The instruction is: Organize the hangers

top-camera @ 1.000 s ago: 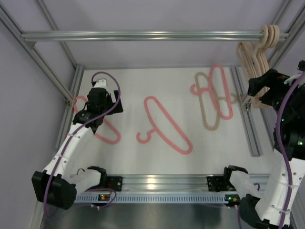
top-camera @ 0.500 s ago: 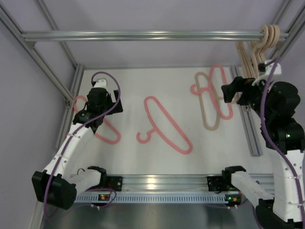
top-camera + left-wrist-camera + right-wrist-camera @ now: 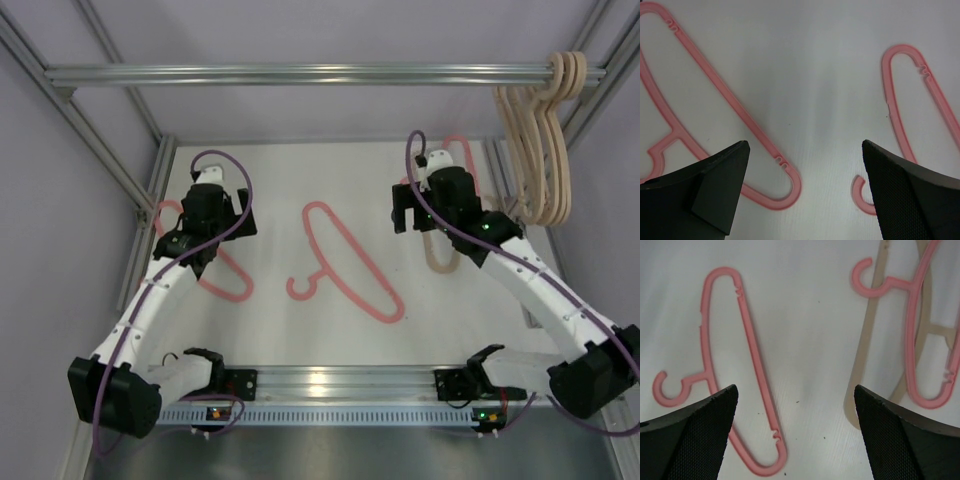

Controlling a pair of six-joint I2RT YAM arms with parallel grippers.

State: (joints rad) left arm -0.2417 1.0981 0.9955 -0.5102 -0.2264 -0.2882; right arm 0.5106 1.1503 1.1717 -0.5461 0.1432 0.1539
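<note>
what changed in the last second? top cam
Right gripper left the beige hangers on the rail and swung left, down over the table; now open and empty above the overlapped pink-and-beige pair. Nothing grabbed. Left gripper, open, and the hangers on the table stayed put.

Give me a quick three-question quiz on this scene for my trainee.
1. True or false: the right gripper holds a hanger.
2. What colour are the hangers on the rail? A pink, B beige, C both.
3. How many pink hangers lie on the table?
Key: 1 false; 2 B; 3 three.
</note>
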